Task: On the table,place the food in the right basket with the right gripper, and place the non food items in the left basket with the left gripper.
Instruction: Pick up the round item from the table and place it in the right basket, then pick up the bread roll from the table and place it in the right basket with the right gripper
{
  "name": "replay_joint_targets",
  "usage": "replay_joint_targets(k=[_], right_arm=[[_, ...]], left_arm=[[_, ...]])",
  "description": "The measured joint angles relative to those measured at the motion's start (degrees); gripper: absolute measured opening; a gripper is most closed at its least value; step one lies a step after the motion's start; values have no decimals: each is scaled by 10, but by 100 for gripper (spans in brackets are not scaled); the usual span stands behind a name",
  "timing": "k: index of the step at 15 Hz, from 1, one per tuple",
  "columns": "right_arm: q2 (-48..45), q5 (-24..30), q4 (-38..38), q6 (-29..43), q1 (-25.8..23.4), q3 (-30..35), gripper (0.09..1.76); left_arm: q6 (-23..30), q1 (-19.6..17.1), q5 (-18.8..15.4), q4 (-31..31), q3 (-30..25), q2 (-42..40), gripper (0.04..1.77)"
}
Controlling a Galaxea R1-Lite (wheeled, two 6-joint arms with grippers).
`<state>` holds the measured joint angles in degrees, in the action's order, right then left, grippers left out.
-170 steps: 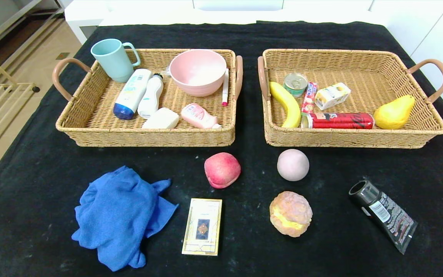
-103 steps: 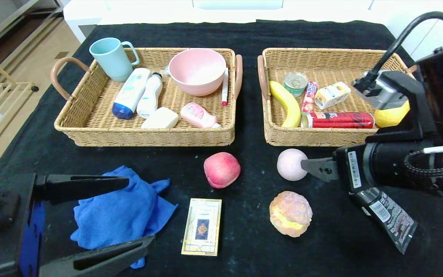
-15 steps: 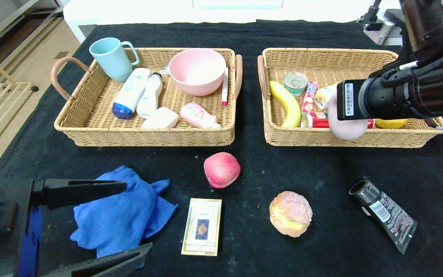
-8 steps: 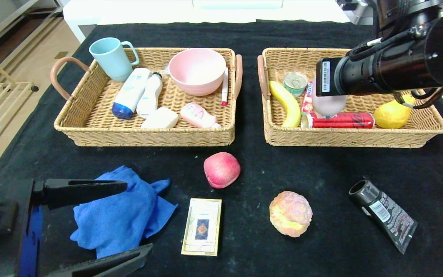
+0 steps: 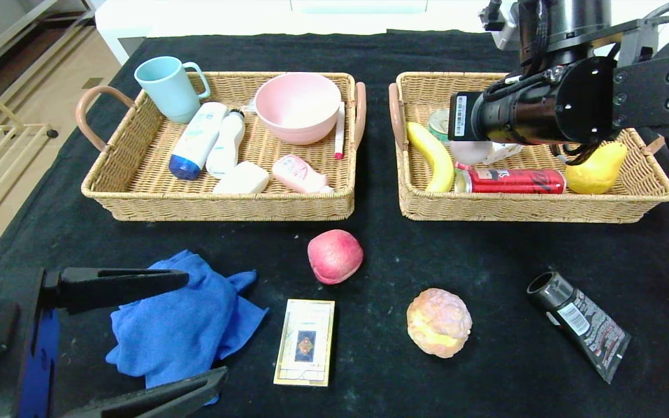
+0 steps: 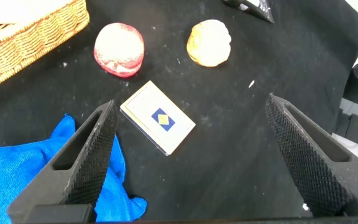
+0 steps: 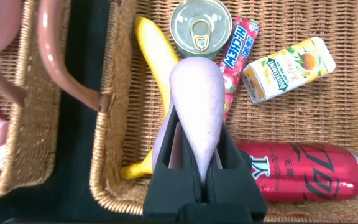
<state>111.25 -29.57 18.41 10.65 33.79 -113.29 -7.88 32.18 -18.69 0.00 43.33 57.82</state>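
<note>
My right gripper (image 7: 196, 134) is shut on a pale pink ball (image 7: 196, 93), which is squeezed narrow between the fingers. It hangs over the left part of the right basket (image 5: 520, 210), above the banana (image 7: 151, 56), tin can (image 7: 201, 28) and candy stick. The ball (image 5: 469, 152) peeks out under the arm in the head view. My left gripper (image 5: 205, 326) stands open at the near left, its left finger over the blue cloth (image 5: 177, 325). A peach (image 5: 335, 256), a cream bun (image 5: 439, 322), a card box (image 5: 305, 341) and a black tube (image 5: 581, 322) lie on the black table.
The left basket (image 5: 218, 203) holds a pink bowl (image 5: 298, 107), a teal cup (image 5: 167, 87), bottles and a pen. A red can (image 5: 511, 181), a juice box (image 7: 288, 68) and a yellow pear (image 5: 596, 169) also lie in the right basket. The table's left edge drops to the floor.
My right arm has carried the ball from the basket's front rim farther back and to the left over the basket. The left gripper has stayed in place.
</note>
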Motion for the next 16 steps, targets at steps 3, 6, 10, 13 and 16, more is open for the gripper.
replay_joint_targets(k=[3, 6, 10, 13, 16], right_arm=[[8, -1, -2, 1, -6, 1, 38], [10, 0, 0, 2, -7, 2, 80], [9, -1, 1, 3, -6, 2, 117], [8, -1, 3, 3, -5, 3, 134], [6, 0, 4, 3, -3, 6, 145]], left_arm=[[-2, 0, 0, 0, 0, -2, 172], [-2, 0, 0, 0, 0, -3, 172], [-2, 0, 0, 0, 0, -3, 172], [-2, 0, 0, 0, 0, -3, 172], [-1, 0, 0, 0, 0, -3, 172]])
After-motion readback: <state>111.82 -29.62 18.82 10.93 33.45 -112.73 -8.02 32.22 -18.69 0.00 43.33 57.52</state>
